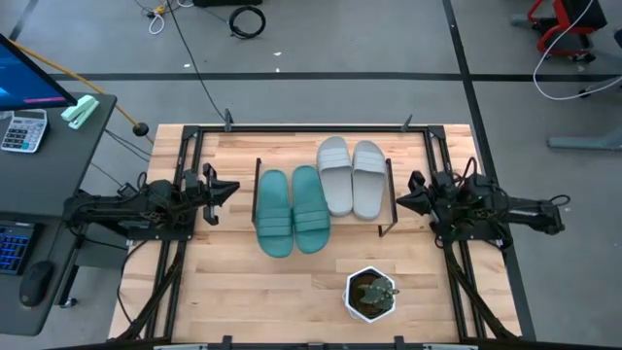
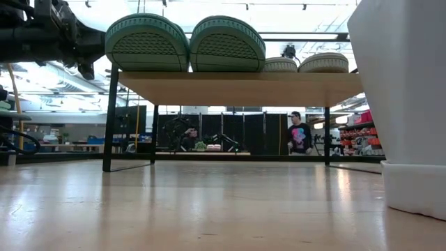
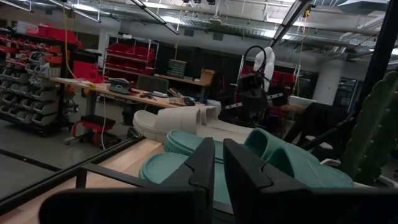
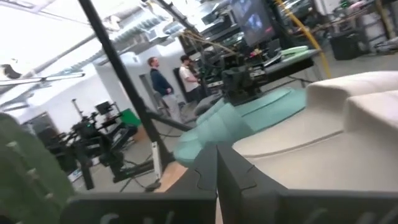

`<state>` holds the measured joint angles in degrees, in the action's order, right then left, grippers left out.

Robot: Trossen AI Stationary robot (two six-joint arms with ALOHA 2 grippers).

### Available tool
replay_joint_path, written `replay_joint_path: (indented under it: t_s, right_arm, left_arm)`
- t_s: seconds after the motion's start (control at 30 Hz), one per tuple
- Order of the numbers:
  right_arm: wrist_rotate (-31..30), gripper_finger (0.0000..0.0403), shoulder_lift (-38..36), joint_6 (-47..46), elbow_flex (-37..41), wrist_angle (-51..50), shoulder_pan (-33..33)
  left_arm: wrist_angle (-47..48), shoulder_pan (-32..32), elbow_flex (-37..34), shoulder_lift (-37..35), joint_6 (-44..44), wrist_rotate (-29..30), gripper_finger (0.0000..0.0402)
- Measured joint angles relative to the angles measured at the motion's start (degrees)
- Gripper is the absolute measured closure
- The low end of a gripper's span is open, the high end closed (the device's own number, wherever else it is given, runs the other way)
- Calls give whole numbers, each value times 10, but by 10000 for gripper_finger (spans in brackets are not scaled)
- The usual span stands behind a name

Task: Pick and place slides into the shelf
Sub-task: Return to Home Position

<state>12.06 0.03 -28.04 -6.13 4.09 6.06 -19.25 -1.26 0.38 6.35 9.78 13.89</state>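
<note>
Lying side by side on the low light-wood shelf with black wire legs (image 2: 237, 88), two teal-green rubber slides (image 1: 292, 209) sat left and nearer, two light grey rubber slides (image 1: 352, 177) right and farther. Left gripper (image 1: 229, 188) hovered just left of the shelf, fingers nearly together, empty. Right gripper (image 1: 402, 199) hovered just right, fingers pressed together, empty. White potted plant (image 1: 371, 295) stood near, on the wooden table (image 1: 243, 292).

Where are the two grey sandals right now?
In the high view, the grey slides lie side by side on the right half of the shelf, just right of the green slides, with the right gripper beyond them.
</note>
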Motion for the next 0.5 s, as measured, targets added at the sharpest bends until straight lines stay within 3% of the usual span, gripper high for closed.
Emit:
replay_joint_path:
  t_s: [0.2,0.5]
  right_arm:
    - [-31,403,0,-8,55,67,-36]
    - [-41,403,2,69,49,39,-37]
  left_arm:
    - [0,0,0,0,0,0,370]
    - [0,0,0,0,0,0,366]
